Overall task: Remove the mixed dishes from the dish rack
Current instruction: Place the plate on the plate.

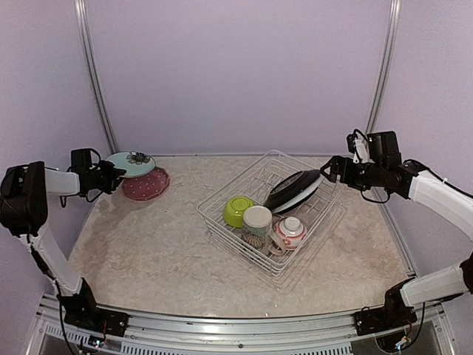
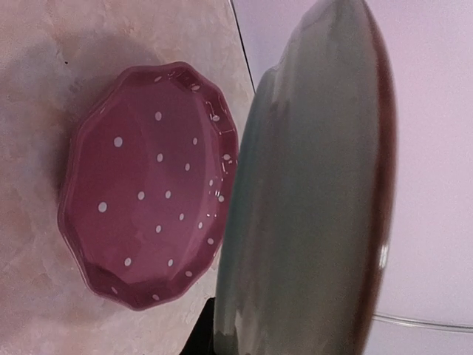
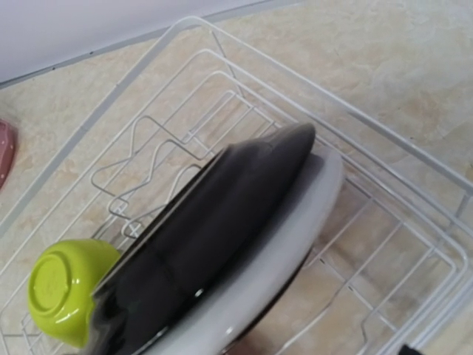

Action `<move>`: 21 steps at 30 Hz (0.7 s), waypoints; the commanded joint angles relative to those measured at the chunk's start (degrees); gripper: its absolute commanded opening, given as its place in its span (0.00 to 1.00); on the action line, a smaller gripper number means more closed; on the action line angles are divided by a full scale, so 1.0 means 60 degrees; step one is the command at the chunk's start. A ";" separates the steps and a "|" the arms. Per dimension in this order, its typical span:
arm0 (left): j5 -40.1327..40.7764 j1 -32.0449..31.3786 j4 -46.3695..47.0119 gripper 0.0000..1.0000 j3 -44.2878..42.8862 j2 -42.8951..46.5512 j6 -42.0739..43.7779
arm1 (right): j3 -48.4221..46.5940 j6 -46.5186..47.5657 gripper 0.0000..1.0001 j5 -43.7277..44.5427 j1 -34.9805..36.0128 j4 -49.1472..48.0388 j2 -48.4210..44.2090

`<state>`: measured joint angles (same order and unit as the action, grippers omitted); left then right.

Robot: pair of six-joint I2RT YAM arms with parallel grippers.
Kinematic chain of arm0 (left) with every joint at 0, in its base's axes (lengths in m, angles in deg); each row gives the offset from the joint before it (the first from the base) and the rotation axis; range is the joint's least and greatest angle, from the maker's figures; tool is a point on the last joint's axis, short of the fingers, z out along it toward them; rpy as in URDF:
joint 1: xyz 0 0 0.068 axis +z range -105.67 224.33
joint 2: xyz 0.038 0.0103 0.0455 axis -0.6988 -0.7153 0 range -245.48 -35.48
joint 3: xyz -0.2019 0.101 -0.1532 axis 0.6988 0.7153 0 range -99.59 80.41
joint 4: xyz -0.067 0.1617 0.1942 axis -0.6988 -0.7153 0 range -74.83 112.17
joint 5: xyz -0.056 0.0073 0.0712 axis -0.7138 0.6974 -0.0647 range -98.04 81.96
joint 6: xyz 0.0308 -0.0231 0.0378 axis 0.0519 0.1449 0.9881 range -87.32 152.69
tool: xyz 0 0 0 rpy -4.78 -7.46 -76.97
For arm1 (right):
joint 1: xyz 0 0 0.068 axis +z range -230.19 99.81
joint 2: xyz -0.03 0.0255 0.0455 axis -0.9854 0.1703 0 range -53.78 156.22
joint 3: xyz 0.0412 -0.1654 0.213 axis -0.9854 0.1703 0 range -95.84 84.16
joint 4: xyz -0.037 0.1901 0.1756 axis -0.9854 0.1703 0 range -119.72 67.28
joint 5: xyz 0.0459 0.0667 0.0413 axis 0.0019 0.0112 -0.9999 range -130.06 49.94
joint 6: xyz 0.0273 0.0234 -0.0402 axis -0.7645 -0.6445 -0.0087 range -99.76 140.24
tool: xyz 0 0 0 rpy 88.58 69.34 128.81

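From above, the left fingers (image 1: 114, 176) are clamped on the rim of the pale green plate (image 1: 131, 163), which hangs nearly level at the far left, overlapping the red dotted plate (image 1: 145, 185) lying on the surface (image 1: 148, 244). In the dish rack (image 1: 236, 180) the black plate (image 1: 293, 186) leans with the white plate (image 1: 303, 197) under it. The lime-green bowl (image 1: 238, 211), cream patterned mug (image 1: 256, 225) and white-and-red small bowl (image 1: 290, 231) sit nearer. The right fingers (image 1: 330, 168) hover open above the rack, clear of the black plate's rim.

The left wrist view shows the pale green plate (image 2: 310, 192) edge-on and blurred, filling the right half – only part of a black finger shows beside it at the bottom edge. The red dotted plate (image 2: 148, 207) rests on the surface (image 2: 37, 74).

The right wrist view shows the black plate (image 3: 214, 237) stacked on the white plate (image 3: 303, 237) inside the dish rack (image 3: 194, 20), both cut off at the bottom edge. The lime-green bowl (image 3: 66, 296) lies tipped beside them – the fingers are out of sight.
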<state>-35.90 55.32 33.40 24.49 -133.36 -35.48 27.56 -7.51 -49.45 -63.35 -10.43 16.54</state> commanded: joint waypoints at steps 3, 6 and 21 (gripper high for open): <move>-0.0798 -0.0027 0.2453 0.00 -0.0732 -0.1479 -0.0276 | 0.0028 0.0098 0.91 0.0074 0.0052 0.0038 -0.0195; -0.0865 -0.0046 0.2764 0.00 -0.0749 -0.1936 -0.0373 | 0.0001 0.0098 0.91 0.0133 0.0050 0.0060 -0.0310; -0.0795 -0.0188 0.1802 0.06 -0.1036 -0.2529 -0.0032 | -0.0015 0.0113 0.92 0.0313 0.0057 0.0152 -0.0332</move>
<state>-39.53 54.57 42.16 22.11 -148.33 -37.53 27.56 -7.03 -47.85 -63.35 -9.91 15.08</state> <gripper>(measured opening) 0.134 0.915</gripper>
